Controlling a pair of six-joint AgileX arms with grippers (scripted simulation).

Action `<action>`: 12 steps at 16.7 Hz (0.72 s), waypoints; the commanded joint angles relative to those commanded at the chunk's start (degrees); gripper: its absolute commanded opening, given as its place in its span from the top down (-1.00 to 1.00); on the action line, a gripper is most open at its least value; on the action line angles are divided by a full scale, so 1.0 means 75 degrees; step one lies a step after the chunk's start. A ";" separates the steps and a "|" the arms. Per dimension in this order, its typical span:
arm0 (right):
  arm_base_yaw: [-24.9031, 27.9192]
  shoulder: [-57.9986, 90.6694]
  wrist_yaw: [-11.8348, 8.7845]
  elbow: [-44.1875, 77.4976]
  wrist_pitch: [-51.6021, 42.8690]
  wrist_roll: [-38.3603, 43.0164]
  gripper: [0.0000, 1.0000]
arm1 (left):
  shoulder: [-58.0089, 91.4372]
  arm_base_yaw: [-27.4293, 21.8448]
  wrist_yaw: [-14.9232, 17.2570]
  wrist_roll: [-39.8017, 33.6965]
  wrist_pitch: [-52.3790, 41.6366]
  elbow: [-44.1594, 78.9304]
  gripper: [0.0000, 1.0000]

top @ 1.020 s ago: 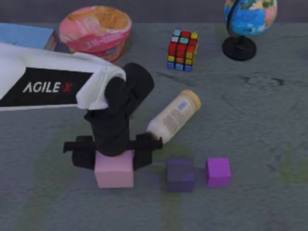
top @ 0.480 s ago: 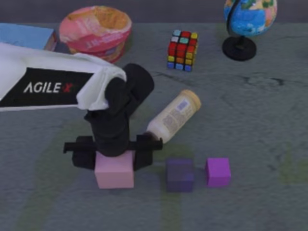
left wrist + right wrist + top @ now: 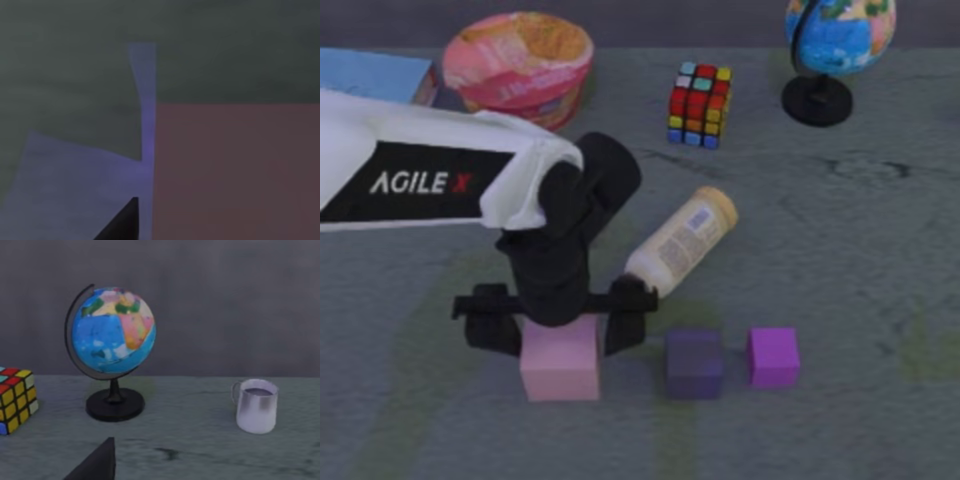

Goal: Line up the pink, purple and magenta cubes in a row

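The pink cube [image 3: 560, 360] is set down on the table [image 3: 860, 300] at about 7 o'clock in the top view, nearest the front edge. It is straddled by the left gripper [image 3: 558, 322], whose two dark fingers are seen one on each side of it. A small gap seems to show at each finger, so the claw is judged to be let go of the cube, though the arm hides much of it. In the left wrist view only one flat pink face is seen, very close, with bare table beside it.

Just at 3 o'clock of the pink cube the purple cube [image 3: 695, 363] is found, and just past that the magenta cube [image 3: 773, 356]. All three are laid side by side with small gaps, so a row looks made. The pink cube is likely put there to close the line at its left end.

A little farther back, at 12 o'clock of the purple cube, a bottle [image 3: 682, 240] is lying on its side, close to the right finger. It could be bumped if the arm is lifted carelessly.

Farther still, a puzzle cube [image 3: 700, 104], a pink bowl [image 3: 519, 62] and a globe [image 3: 835, 50] are kept out of the way. A metal mug [image 3: 256, 406] is seen by the right wrist camera, whose own gripper is just shown at the bottom.
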 joint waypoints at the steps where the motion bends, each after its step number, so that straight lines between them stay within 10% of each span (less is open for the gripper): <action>1: 0.0000 0.0000 0.0000 0.0000 0.0000 0.0000 -1.00 | 0.0000 0.0000 0.0000 0.0000 0.0000 0.0000 -1.00; 12: 0.0000 0.0000 0.0000 0.0000 0.0000 0.0000 -1.00 | -0.0205 0.0052 -0.0016 -0.0027 -0.0570 0.0375 -1.00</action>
